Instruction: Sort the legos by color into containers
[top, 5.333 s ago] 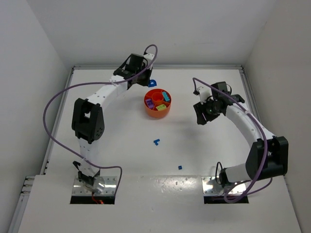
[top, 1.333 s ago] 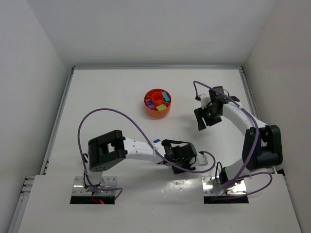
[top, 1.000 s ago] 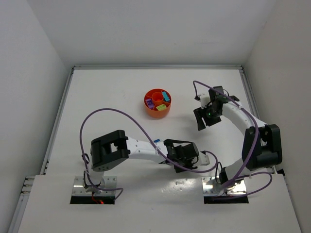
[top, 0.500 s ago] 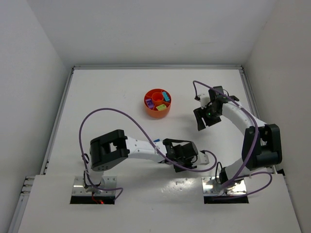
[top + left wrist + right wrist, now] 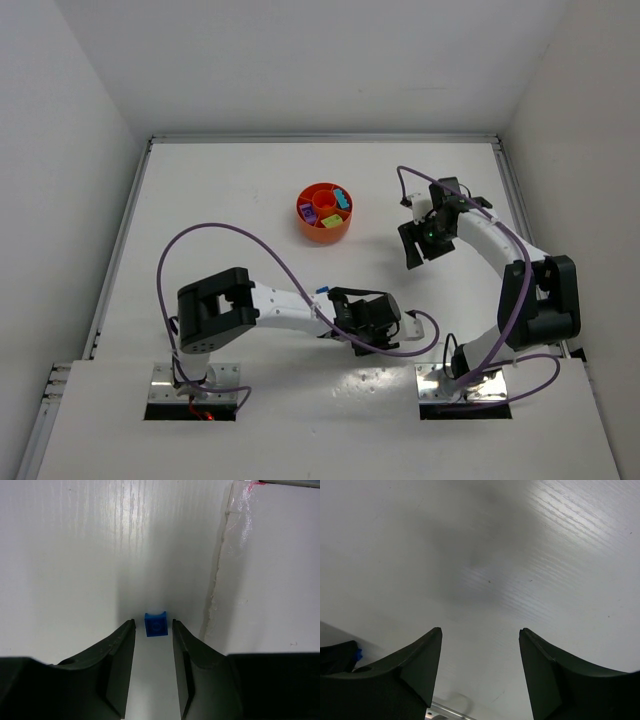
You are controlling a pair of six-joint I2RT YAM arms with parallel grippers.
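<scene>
A tiny blue lego lies on the white table right at the tips of my left gripper, in the gap between the two black fingers. The jaws stand open, a little apart from the brick on each side. In the top view the left gripper reaches low across the front of the table and hides that brick. A second blue lego shows beside the left forearm. The orange bowl holds purple, lime-yellow and teal legos in its compartments. My right gripper hangs open and empty over bare table.
A raised white panel edge runs just right of the left fingers. The purple cable loops over the left arm. White walls close in the table on three sides.
The left arm has moved far from the bowl to the front of the table and down, with its jaws now open astride the blue lego. The right arm has moved down a little.
</scene>
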